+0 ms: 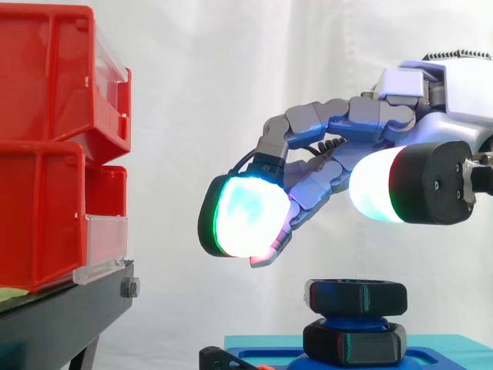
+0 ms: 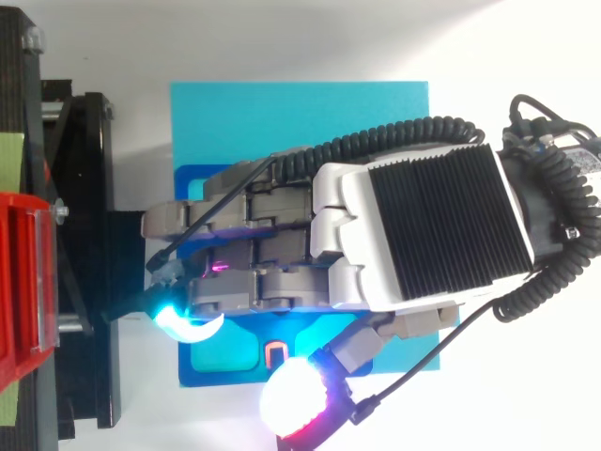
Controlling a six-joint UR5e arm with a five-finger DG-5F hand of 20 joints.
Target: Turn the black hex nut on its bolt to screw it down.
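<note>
A black hex nut [image 1: 357, 297] sits at the top of a blue threaded bolt [image 1: 348, 317], with a second black hex piece [image 1: 354, 342] below it on a blue base [image 1: 269, 357]. My hand [image 1: 331, 166] hovers a little above the nut without touching it. Its fingers are loosely bent and reach left, and one glowing fingertip [image 1: 243, 216] hangs down to the left of the nut. The thumb pad [image 1: 377, 189] is above the nut. Nothing is held. From above, my hand [image 2: 282, 254] covers the bolt and nut.
The blue base rests on a cyan mat [image 2: 300, 113]. Red bins [image 1: 46, 154] are stacked on a black stand [image 1: 69, 308] to the left, a short gap from my fingertips. A white curtain hangs behind.
</note>
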